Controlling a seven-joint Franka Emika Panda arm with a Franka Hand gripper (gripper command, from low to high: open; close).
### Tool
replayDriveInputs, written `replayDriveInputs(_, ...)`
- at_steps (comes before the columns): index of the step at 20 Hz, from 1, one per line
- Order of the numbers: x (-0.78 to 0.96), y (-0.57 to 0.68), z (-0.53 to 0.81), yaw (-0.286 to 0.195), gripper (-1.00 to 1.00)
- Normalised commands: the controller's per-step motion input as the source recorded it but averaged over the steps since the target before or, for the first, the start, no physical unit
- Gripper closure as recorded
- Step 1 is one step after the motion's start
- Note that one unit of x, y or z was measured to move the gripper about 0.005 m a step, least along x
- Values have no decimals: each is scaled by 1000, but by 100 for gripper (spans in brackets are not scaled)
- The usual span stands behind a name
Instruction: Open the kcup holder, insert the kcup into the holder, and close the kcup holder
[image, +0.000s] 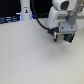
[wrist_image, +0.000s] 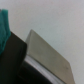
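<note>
Pale bench (image: 30, 57) fills most of the exterior view, dark clutter along the back. End effector (image: 64, 38) is seen low at the exterior view's right, over bare bench; finger state cannot be told. Wrist view shows a black body with a grey panel (wrist_image: 47, 57), teal at one edge. Kcup is not made out. A square approach to the handle is advised before pulling.
</note>
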Motion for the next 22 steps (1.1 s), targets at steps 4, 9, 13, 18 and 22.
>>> replayDriveInputs(4, -678, 534, 37, 72, -100)
replayDriveInputs(9, -875, 458, -3, 55, -100)
replayDriveInputs(13, -874, 390, -16, 67, -100)
replayDriveInputs(18, -843, 385, -5, 75, -100)
replayDriveInputs(22, -631, 408, 56, 88, -100)
